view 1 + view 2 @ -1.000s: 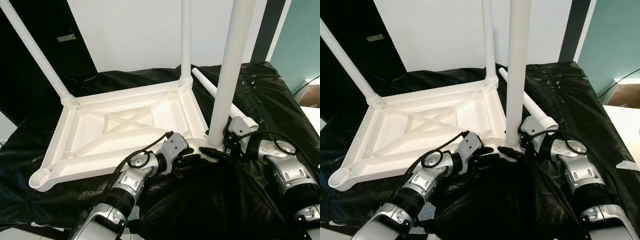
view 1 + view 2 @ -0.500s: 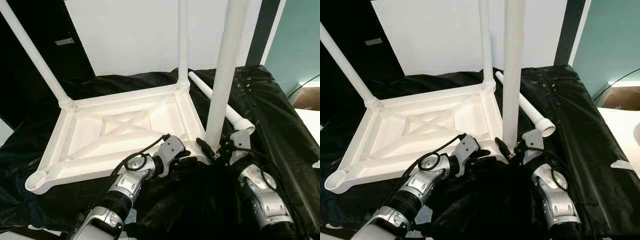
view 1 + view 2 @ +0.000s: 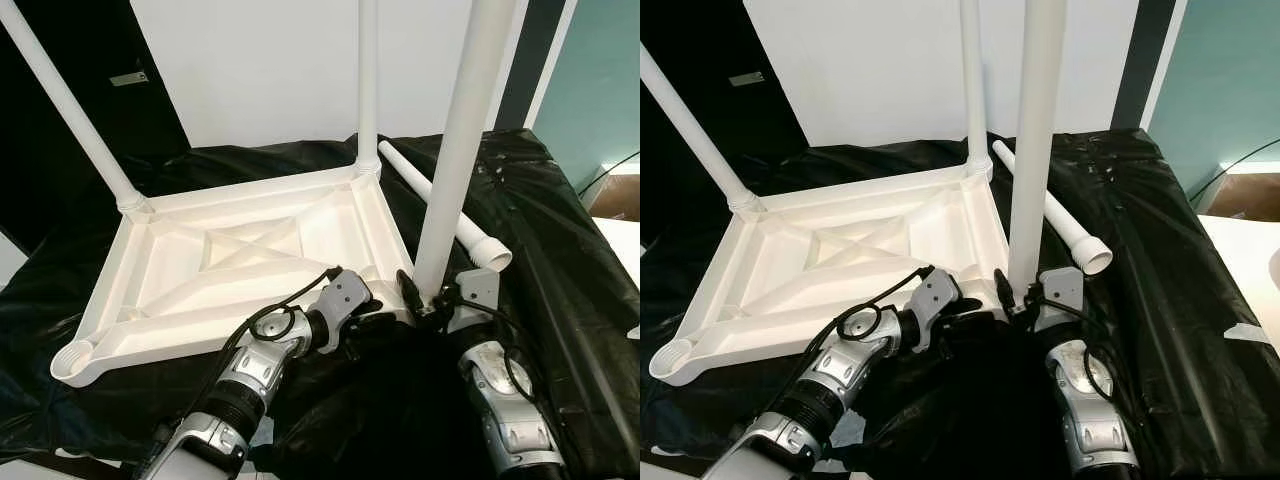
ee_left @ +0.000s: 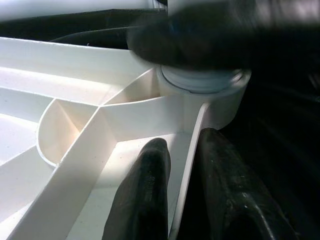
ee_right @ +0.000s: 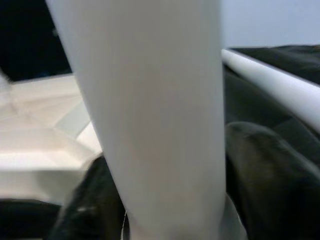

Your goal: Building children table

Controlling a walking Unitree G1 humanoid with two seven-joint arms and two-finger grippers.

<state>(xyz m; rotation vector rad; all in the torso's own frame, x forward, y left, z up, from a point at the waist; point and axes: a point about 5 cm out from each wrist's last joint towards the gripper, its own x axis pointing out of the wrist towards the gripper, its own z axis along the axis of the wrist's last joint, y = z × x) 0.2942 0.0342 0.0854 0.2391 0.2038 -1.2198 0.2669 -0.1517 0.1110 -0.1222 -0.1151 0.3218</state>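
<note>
While both silver arms reach forward from the near edge, the left gripper (image 4: 175,200) pinches the thin rim of the upturned white tabletop (image 3: 250,255), one black finger inside the wall and one outside, close beside the near right corner socket. The right gripper (image 3: 420,300) is closed round the base of the nearest leg (image 3: 460,140), a black finger on each side of the tube just above that socket. This leg stands almost upright, its long axis running up out of view with a slight lean to the right.

The tabletop lies underside up on black sheeting (image 3: 540,230), ribs and a crossed brace showing, its long side running left to right. Its near left corner socket (image 3: 78,358) is an open cup with no leg in it.

Farther back, two more legs are seated: the far left leg (image 3: 70,110) slants up and to the left, and the far right leg (image 3: 367,80) stands straight up. That makes three legs fitted.

A fourth, loose leg (image 3: 445,215) lies flat on the sheeting to the right of the tabletop, its long axis running from far left to near right, with the flared end nearer the robot.
</note>
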